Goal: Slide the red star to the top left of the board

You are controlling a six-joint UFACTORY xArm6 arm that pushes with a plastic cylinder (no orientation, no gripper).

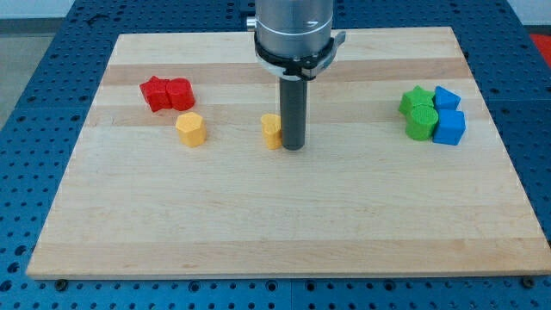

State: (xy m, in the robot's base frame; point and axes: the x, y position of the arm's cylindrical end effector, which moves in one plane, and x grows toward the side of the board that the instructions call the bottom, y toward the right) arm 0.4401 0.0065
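The red star (156, 92) sits at the view's upper left of the wooden board (284, 232), touching a second red block (180, 94) on its right. My tip (294, 148) is near the board's middle, far to the right of the red star. It stands right against the right side of a yellow block (272, 131), which it partly hides. Another yellow block (191, 130) lies just below and to the right of the red pair.
At the view's right two green blocks (420, 113) and two blue blocks (448, 115) form a tight cluster. The arm's grey body (292, 30) rises above the board's top middle. Blue perforated table surrounds the board.
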